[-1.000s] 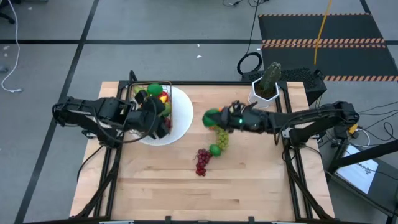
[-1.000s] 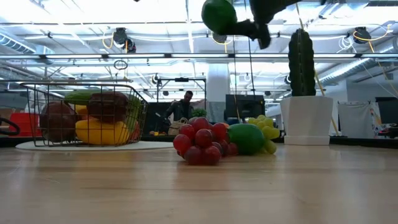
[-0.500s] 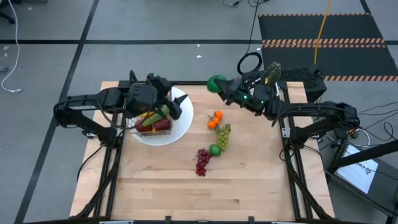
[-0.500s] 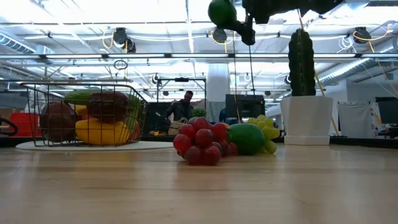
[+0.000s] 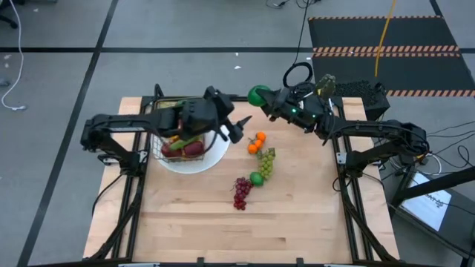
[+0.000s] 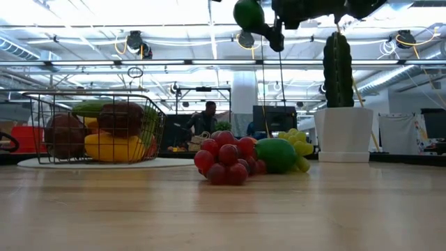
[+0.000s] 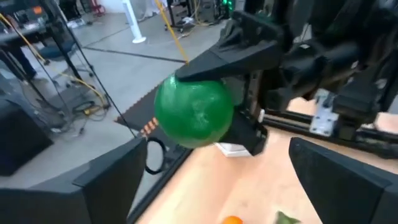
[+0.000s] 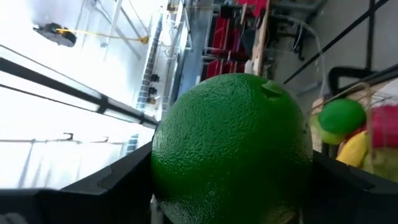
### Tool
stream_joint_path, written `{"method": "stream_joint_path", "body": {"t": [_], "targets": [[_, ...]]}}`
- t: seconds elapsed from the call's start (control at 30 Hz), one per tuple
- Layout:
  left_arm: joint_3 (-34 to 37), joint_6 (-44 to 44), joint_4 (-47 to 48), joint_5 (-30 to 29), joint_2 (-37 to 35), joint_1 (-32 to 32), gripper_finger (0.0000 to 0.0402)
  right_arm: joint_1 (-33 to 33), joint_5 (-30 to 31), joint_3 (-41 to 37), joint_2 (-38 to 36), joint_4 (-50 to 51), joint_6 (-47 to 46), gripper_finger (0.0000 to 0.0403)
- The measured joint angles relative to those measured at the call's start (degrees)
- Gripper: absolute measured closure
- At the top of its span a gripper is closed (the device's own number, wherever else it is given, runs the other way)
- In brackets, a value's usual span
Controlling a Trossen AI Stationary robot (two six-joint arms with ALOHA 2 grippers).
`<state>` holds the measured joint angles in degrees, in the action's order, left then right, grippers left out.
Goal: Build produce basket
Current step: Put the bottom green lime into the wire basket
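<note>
Right gripper point(image 5: 261, 97) clamps a round green lime point(image 5: 257, 95) above the table's far edge | left gripper point(image 5: 239, 127) gapes empty, just left | dark wire-mesh basket point(image 5: 180, 133) of produce on round white plate point(image 5: 217, 152), far left | no readable writing.

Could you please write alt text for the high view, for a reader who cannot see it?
The right claw holds a lime above the table's far edge, facing the open left claw. The filled wire basket sits on a white plate; grapes lie mid-table.
</note>
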<state>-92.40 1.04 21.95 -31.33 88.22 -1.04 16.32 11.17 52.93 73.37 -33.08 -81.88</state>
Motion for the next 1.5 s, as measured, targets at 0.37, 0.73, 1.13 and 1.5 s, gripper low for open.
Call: {"method": "stream_joint_path", "body": {"t": [0.37,0.73,1.13,1.5], "targets": [[-0.1,-3.5,-5.8,0.1,3.4,-4.3,0.0010,0.0,-3.8,0.0,0.0,-0.8,-3.6,0.0093],[-0.1,-4.0,-7.8,6.7,5.4,-5.5,0.0011,0.0,-4.0,0.0,0.0,-0.1,-2.9,0.0093],[0.0,-3.5,-9.7,7.6,8.4,-6.3,0.0011,-0.1,-6.9,0.0,0.0,1.5,-2.4,0.0093],[0.0,-4.3,-9.9,9.8,8.3,-8.0,0.0017,0.6,-8.5,0.0,0.0,1.6,-1.4,0.0093]]}}
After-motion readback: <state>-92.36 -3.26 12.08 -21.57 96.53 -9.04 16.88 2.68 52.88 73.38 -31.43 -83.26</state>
